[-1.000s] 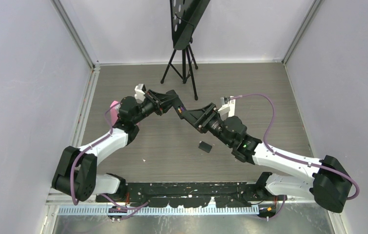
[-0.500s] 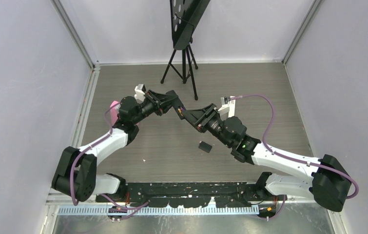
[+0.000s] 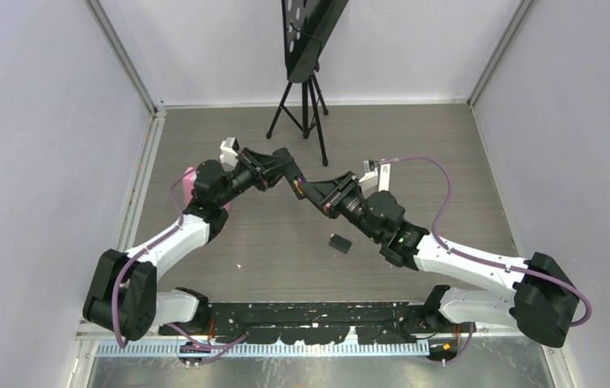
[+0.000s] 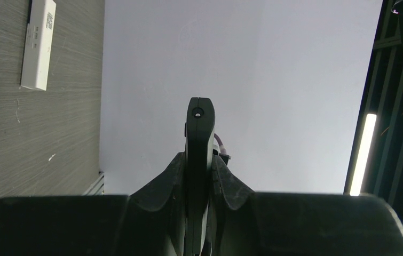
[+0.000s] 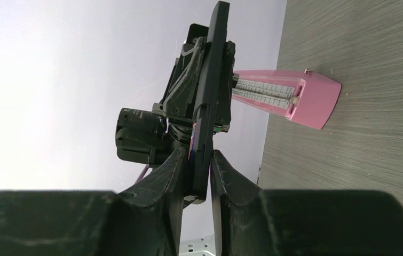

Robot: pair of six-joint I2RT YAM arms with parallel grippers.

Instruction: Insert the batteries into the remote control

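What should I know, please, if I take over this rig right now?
Left gripper: shut on the black remote, seen edge-on.
Right gripper: shut on the same remote's other end.
A small dark piece lies on the table near the right arm; a pink case lies by the left arm.
Batteries: orange and purple ones show in the remote's open compartment.
Left to do: check the compartment, then finish loading the batteries.

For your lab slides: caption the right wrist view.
Right gripper clamps a black remote edge-on, the left gripper gripping its far end, a pink object on the table.
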